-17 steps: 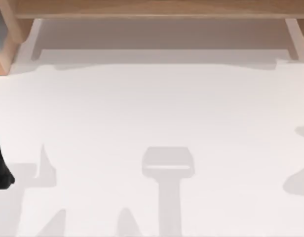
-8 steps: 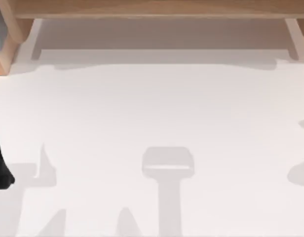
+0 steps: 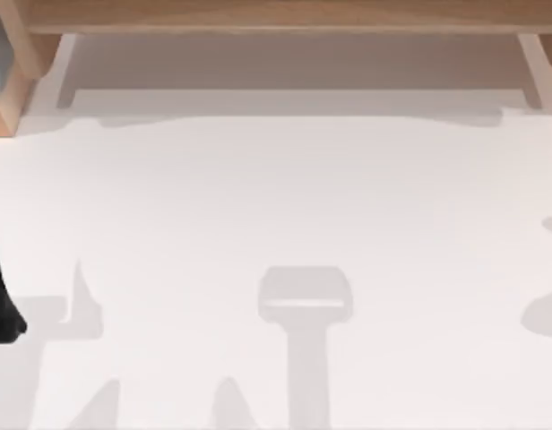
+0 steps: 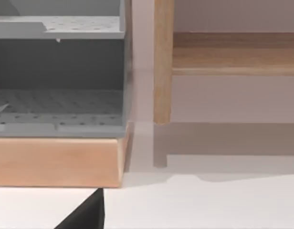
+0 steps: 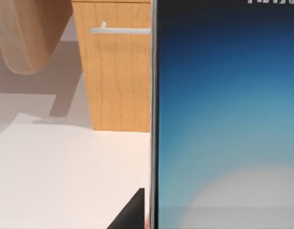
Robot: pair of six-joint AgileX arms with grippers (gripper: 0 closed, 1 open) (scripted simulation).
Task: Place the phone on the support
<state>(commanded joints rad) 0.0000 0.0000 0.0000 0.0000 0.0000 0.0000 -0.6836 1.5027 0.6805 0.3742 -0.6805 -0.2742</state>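
Where the right wrist view looks out, the phone [image 5: 225, 119] stands very close before the lens, its lit blue screen paling to a pinkish patch lower down, its thin white edge running straight beside a wooden cabinet [image 5: 119, 71] with a pale metal handle. A dark part of the right gripper shows at the phone's lower edge; whether its fingers are pinching the phone cannot be told. White table [image 3: 276, 197]: bare surface in the top view, carrying grey shadows, one of them a rounded block on a stem near the lower middle. Wooden shelf frame [image 3: 276, 18]: along the table's far side. Left arm [image 3: 0, 296]: dark shape at the table's left edge, parked; its fingers' state cannot be told. Left wrist view: grey perforated shelf unit [image 4: 58, 71] on a wooden base, a wooden post [image 4: 162, 62] beside it.
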